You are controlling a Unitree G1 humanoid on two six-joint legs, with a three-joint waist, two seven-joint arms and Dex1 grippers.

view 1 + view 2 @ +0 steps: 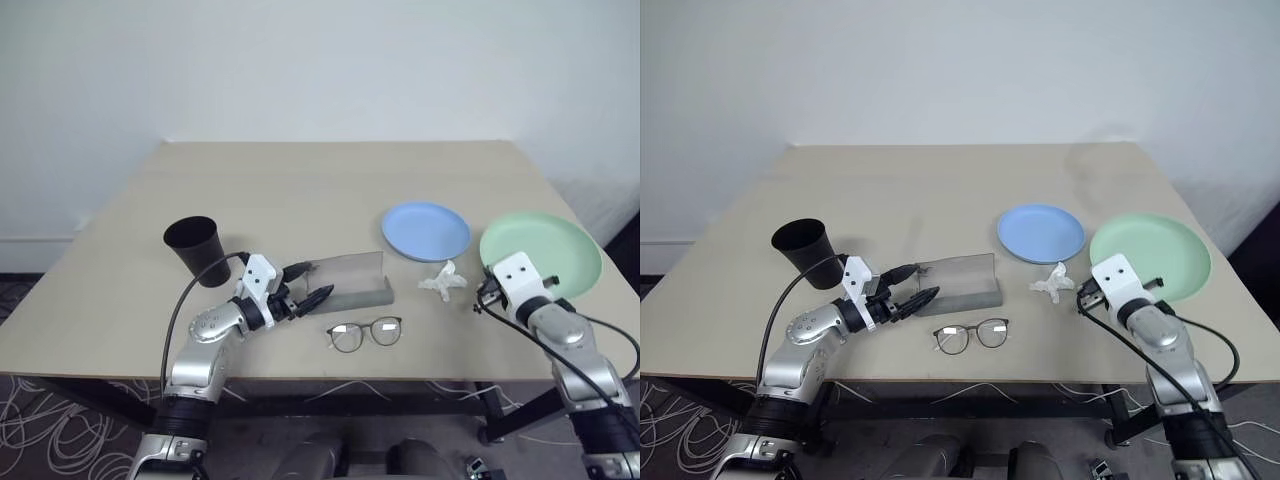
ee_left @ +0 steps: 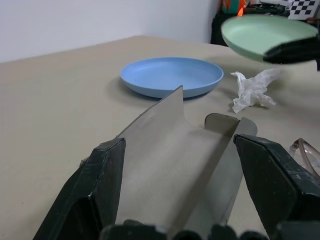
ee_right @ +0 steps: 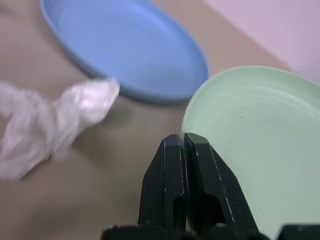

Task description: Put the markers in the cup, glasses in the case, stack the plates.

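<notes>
The right gripper, fingers clamped together, pinches the mint plate's rim near the table's right edge. Light, stiff, slippery; likely best held by the rim. Left gripper fingers apart by the open case.

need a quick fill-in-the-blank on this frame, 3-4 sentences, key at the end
1. The right gripper has its fingers shut on the rim of the ____ plate.
2. The left gripper has its fingers open around one end of the grey ____.
3. The glasses lie on the ____, in front of the case.
4. A crumpled white tissue lies next to the ____ plate.

Missing words: mint green; case; table; light blue
</notes>
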